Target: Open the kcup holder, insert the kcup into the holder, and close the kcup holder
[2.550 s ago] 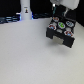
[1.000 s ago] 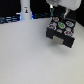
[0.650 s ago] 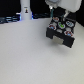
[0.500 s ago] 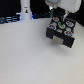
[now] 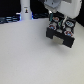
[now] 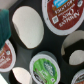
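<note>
Gripper (image 5: 55, 11) over kcup holder (image 5: 61, 31), green-lidded kcup (image 6: 44, 68) seemingly slotted, fingers' spread indiscernible

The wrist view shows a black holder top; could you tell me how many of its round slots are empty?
3: one pale empty round slot beside the large red-lidded pod, one cut off by the frame, and one next to the green-lidded pod. More may lie outside the frame.

A pale grey-white, blocky, blurred arm (image 5: 53, 5) shows at the exterior view's top edge
</note>
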